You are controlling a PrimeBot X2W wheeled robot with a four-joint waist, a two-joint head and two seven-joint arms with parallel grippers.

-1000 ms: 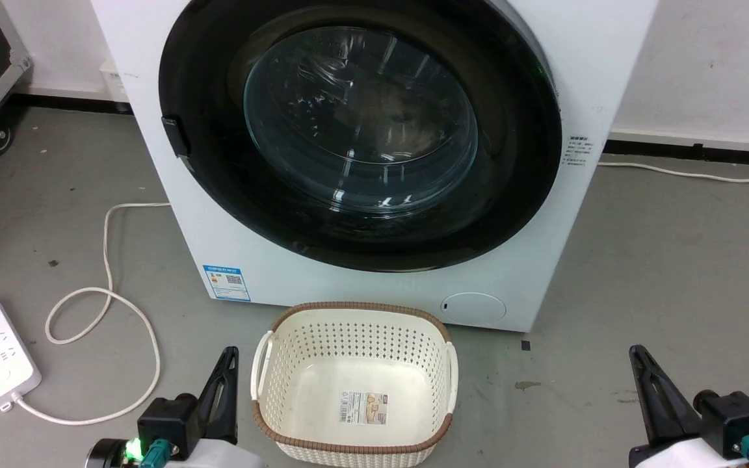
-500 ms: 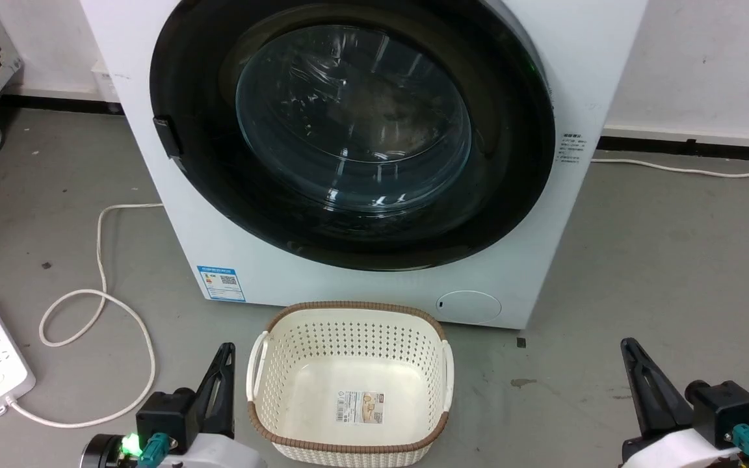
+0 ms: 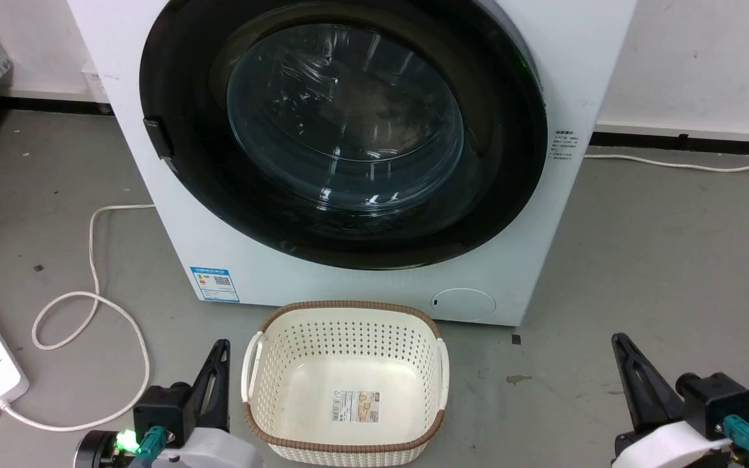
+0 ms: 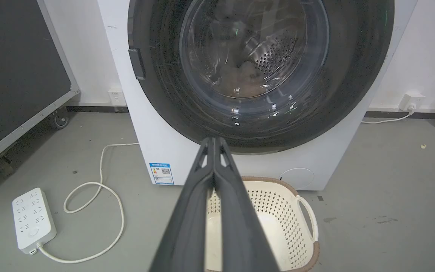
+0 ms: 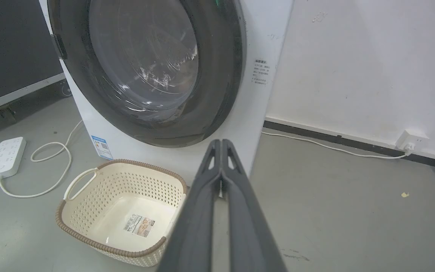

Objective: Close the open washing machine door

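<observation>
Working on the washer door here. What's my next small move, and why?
Probably none: leave both arms parked. The round black-rimmed glass washing machine door looks flush with the white washer front. The shut left gripper and shut right gripper sit low beside the cream perforated basket, touching nothing. Whether it latched, I cannot tell.

Left of the cream basket (image 3: 348, 304), the left gripper (image 3: 220, 348) is a pair of long, matte black, tapering fingers on a boxy black block. Behind the block are a teal plug (image 3: 151, 446), a glowing green light (image 3: 125, 440) and a rounded pale grey forearm shell (image 3: 209, 452). Well to the basket's right, the right gripper (image 3: 620, 343) looks the same, with black wedge fingers slotted near the tips, a black block, a teal connector and a white shell.
</observation>
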